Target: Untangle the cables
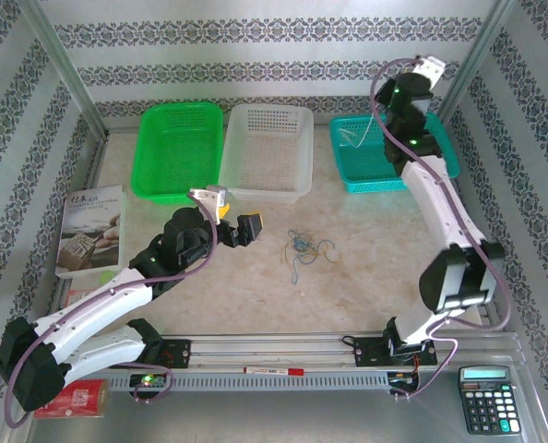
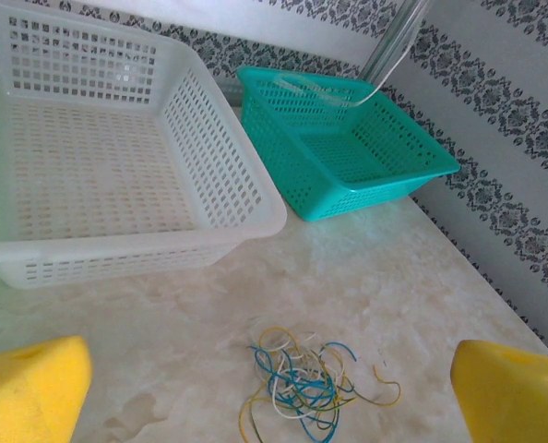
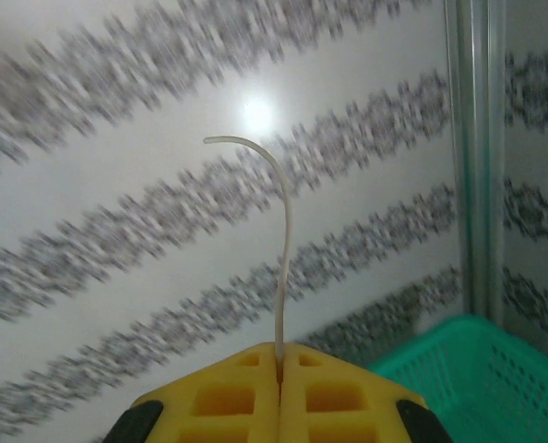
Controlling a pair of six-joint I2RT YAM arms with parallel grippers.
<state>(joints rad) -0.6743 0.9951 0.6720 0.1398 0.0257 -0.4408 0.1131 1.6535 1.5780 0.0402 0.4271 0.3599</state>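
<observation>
White arched cable (image 3: 284,277) in yellow right pincer (image 3: 280,362)

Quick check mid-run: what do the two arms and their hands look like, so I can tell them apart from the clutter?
The left arm and right arm both have white links and black joints, with a purple cable looped along each and small green lights. The left hand and right hand both have blocky yellow fingers.

A robot test cell (lab-like) is indicated: a marbled table (image 1: 366,277) is enclosed by patterned panels (image 1: 256,55) and metal posts (image 1: 66,74), with a rail (image 1: 274,346) mounted along its near edge.
</observation>
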